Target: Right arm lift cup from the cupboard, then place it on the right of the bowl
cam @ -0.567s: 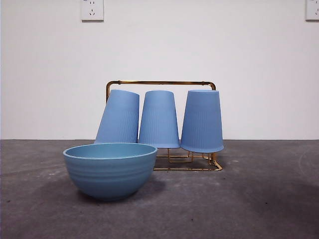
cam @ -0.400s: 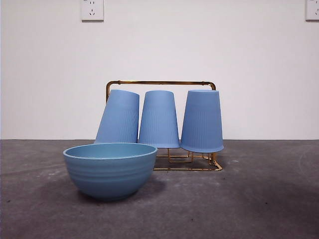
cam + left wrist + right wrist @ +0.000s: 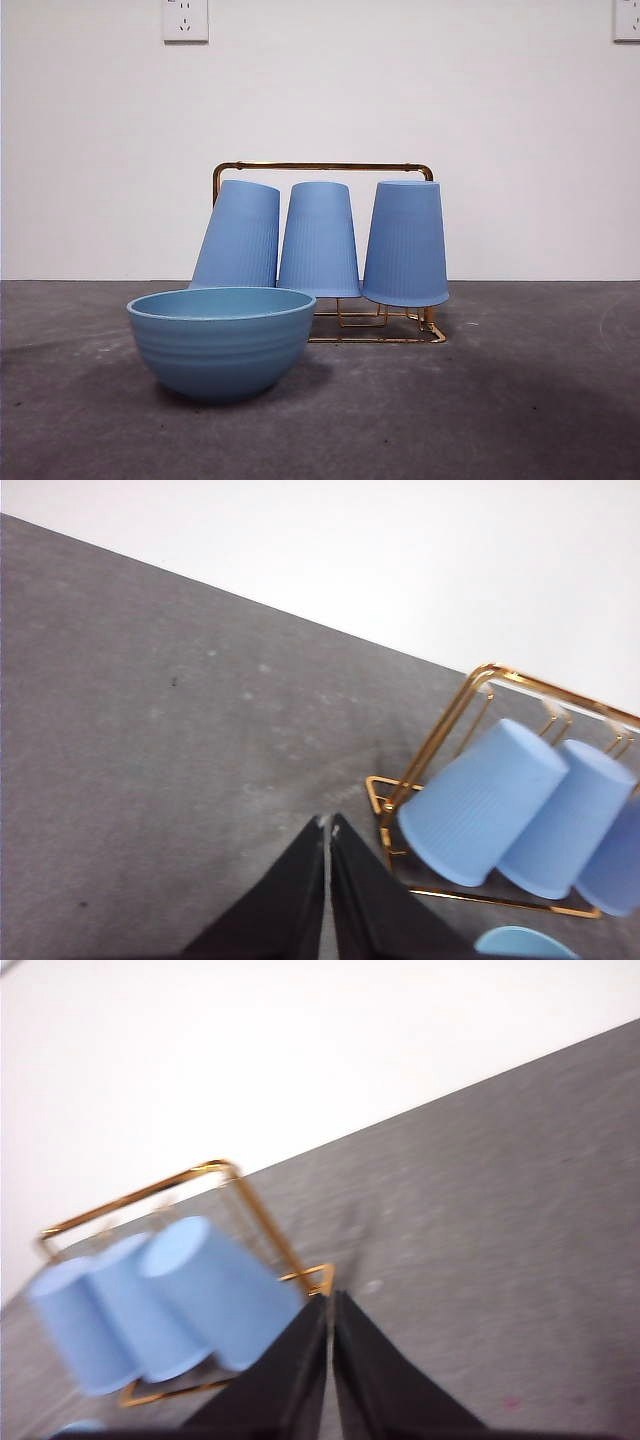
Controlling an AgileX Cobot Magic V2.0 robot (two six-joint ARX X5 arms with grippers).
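Three periwinkle-blue tumblers, all alike — tall, tapered, finely ribbed, no handles — sit upside down on the gold wire cupboard (image 3: 323, 167). In the front view the right cup (image 3: 405, 243) stands pretty much straight with its wide rim hanging just over the rack's base wire, the middle cup (image 3: 319, 240) is upright too, and the left cup (image 3: 238, 236) leans with its top tipped toward the middle one. All three are touching or nearly touching their neighbours, and the rack's rounded top bar shows just above them.

The teal-blue bowl (image 3: 221, 342) sits on the grey table (image 3: 520, 400) in front of the rack, toward its left side, covering the bottom of the left cup. Only a strip of the far inside wall shows over the rim, so I can't tell what, if anything, is in it. Faint horizontal ridges run round the outside.

Neither arm shows in the front view. The right gripper (image 3: 331, 1300) has its jaws pressed together with only a thin slit between them, gripping nothing — it hangs above bare table near the rack's corner, with the cups close by but not touching. That view is a bit blurry. The left gripper (image 3: 328, 825) is also closed up and empty, off the rack's other end.
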